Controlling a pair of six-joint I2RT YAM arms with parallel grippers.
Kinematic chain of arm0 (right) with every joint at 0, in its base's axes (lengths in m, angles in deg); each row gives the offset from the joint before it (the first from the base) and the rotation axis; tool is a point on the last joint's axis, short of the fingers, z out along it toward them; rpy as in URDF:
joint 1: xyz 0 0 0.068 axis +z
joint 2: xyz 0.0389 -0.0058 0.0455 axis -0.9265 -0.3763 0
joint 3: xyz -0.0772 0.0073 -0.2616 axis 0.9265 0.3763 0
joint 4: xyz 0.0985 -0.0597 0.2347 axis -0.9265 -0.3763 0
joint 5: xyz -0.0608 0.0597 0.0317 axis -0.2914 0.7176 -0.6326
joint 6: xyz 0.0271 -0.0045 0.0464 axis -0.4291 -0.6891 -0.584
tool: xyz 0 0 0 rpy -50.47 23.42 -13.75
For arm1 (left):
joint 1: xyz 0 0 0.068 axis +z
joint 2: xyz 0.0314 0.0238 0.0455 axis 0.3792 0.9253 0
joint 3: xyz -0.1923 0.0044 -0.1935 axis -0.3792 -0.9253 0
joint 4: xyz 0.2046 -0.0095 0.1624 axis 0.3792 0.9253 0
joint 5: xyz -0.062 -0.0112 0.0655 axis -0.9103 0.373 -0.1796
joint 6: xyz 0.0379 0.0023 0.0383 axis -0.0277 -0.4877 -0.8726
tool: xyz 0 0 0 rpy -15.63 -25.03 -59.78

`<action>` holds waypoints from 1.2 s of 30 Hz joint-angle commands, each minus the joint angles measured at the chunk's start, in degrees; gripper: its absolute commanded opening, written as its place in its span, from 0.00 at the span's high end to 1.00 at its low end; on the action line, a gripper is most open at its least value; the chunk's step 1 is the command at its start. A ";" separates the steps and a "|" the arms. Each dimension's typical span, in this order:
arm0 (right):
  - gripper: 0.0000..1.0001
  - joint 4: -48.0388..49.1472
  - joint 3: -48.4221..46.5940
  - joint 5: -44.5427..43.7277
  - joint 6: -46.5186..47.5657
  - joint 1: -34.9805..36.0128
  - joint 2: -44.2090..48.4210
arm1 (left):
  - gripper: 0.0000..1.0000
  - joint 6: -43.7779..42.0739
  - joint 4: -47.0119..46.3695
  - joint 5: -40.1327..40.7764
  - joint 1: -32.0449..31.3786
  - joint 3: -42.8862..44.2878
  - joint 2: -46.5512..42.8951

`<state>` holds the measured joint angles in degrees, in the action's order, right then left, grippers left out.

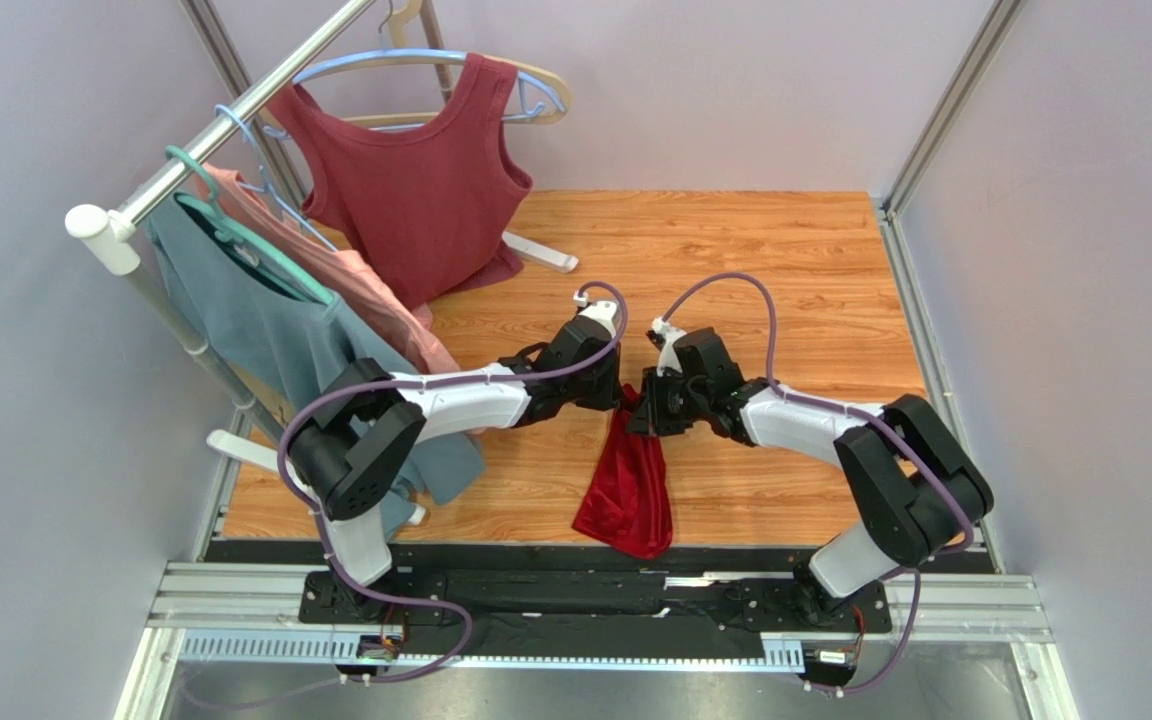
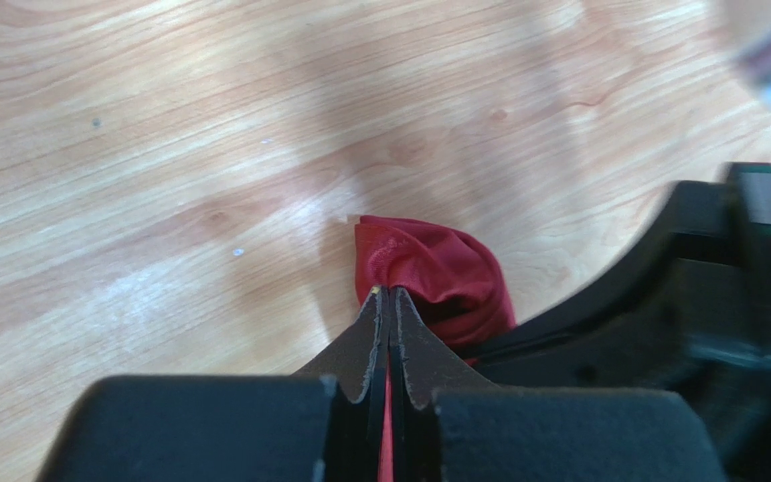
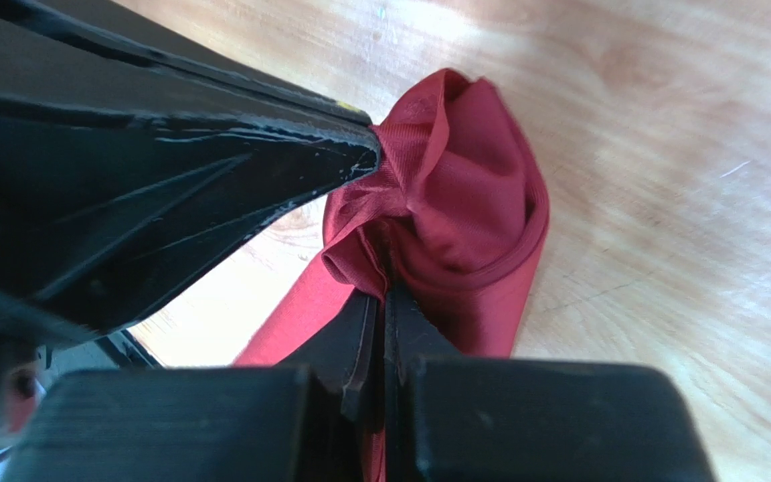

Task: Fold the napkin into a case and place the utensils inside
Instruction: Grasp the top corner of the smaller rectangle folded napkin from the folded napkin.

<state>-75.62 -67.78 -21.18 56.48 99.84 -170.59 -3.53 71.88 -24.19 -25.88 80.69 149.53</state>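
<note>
The crimson napkin (image 1: 627, 488) hangs bunched from both grippers over the wooden table near its front edge. My left gripper (image 1: 620, 393) is shut on the napkin's top edge; in the left wrist view its tips (image 2: 390, 293) pinch the cloth (image 2: 440, 276). My right gripper (image 1: 645, 408) is shut on the same bunched top, right beside the left one; in the right wrist view its tips (image 3: 381, 286) clamp the cloth (image 3: 470, 201). The two grippers almost touch. No gold utensils and no folded case show in any view.
A clothes rack (image 1: 162, 173) stands at the back left with a maroon sleeveless top (image 1: 417, 180), a teal garment (image 1: 259, 323) and a pink garment (image 1: 372, 293) on hangers. Pale lavender walls close in the wooden table (image 1: 778, 255). Its front edge lies just below the hanging napkin.
</note>
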 commanded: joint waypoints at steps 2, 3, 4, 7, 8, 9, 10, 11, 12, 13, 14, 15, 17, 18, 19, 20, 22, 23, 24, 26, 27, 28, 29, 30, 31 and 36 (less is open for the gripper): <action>1.00 2.10 -0.20 0.08 -2.15 0.14 -2.59 | 1.00 1.47 -5.51 -2.87 0.09 -1.45 -3.09; 1.00 1.57 -0.72 -2.36 -3.29 0.22 -3.28 | 1.00 1.56 -5.69 -2.87 0.09 -1.63 -3.18; 1.00 1.39 -0.90 -3.08 -4.00 0.22 -3.38 | 1.00 1.65 -5.78 -2.87 0.09 -1.80 -3.18; 1.00 1.48 -1.43 -6.42 -8.39 0.22 -3.46 | 1.00 1.91 -6.04 -4.10 0.09 -2.59 -3.36; 1.00 -0.35 -2.13 -7.13 -9.10 0.22 -4.08 | 1.00 1.91 -6.13 -4.19 0.00 -3.03 -3.53; 1.00 -1.06 -3.44 -7.40 -9.89 0.22 -4.69 | 1.00 1.91 -6.39 -4.28 0.08 -3.29 -3.79; 1.00 -1.59 -3.89 -7.57 -10.59 0.22 -5.83 | 1.00 1.56 -6.39 -4.37 0.09 -3.38 -4.15; 1.00 -2.12 -3.89 -8.18 -11.12 0.22 -6.10 | 1.00 1.38 -5.96 -4.71 0.00 -3.21 -4.41; 1.00 -2.13 -3.72 -9.84 -11.82 0.22 -6.02 | 1.00 1.21 -5.95 -4.98 0.00 -3.30 -4.76; 1.00 -2.21 -3.81 -10.29 -13.31 0.22 -6.19 | 1.00 1.12 -6.22 -5.33 0.00 -3.47 -4.94; 1.00 -2.04 -3.89 -10.21 -13.76 0.31 -6.10 | 1.00 1.12 -6.83 -6.03 0.00 -4.00 -5.11; 1.00 -2.47 -4.15 -10.82 -14.37 0.40 -6.10 | 1.00 1.12 -7.01 -6.56 0.00 -4.17 -5.20; 1.00 -4.57 -5.38 -13.01 -15.25 0.66 -5.67 | 1.00 1.29 -7.10 -7.09 -0.09 -4.44 -5.29; 1.00 -5.72 -5.82 -14.33 -15.69 0.66 -5.40 | 1.00 1.29 -7.01 -7.18 -0.09 -4.44 -5.38; 1.00 -6.69 -6.18 -15.39 -16.13 0.66 -5.31 | 1.00 1.12 -6.75 -7.27 -0.26 -4.44 -5.47; 1.00 -8.44 -6.96 -16.27 -17.00 0.66 -5.05 | 1.00 0.94 -5.96 -7.01 -0.53 -4.18 -5.47; 1.00 -9.07 -6.97 -18.21 -18.68 0.66 -3.82 | 1.00 0.86 -4.64 -6.22 -0.88 -3.56 -5.03; 1.00 -8.55 -7.06 -17.95 -20.34 0.66 -3.56 | 1.00 0.86 -4.20 -5.95 -0.88 -3.04 -4.77; 1.00 -8.80 -7.32 -18.29 -21.31 0.66 -3.38 | 1.00 1.03 -4.28 -6.30 -0.88 -3.03 -4.24; 1.00 -9.59 -8.37 -18.73 -22.98 0.66 -3.90 | 1.00 1.38 -4.72 -6.56 -1.06 -3.21 -3.89; 1.00 -9.51 -9.42 -18.74 -23.60 0.66 -4.52 | 1.00 1.47 -5.07 -6.56 -1.06 -3.38 -3.89; 0.99 -8.90 -9.52 -18.30 -23.60 0.66 -5.65 | 1.00 1.73 -5.25 -6.65 -1.06 -3.56 -3.97; 0.99 -7.68 -9.69 -18.04 -23.69 0.75 -6.19 | 1.00 1.73 -5.51 -6.74 -1.06 -3.65 -4.06; 0.99 -6.79 -9.35 -17.95 -24.21 0.84 -6.45 | 1.00 1.56 -5.52 -6.83 -1.06 -3.65 -4.32; 0.99 -5.74 -9.00 -18.12 -24.39 0.84 -6.11 | 1.00 1.47 -5.34 -6.74 -1.14 -3.65 -4.50; 0.97 5.06 -4.25 -17.96 -24.14 1.54 -2.50 | 1.00 1.21 -5.07 -6.30 -1.23 -4.17 -4.85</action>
<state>-81.02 -74.29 -37.44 33.55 100.93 -175.95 -2.53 67.55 -29.57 -26.51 76.54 146.76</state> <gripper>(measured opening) 0.022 0.007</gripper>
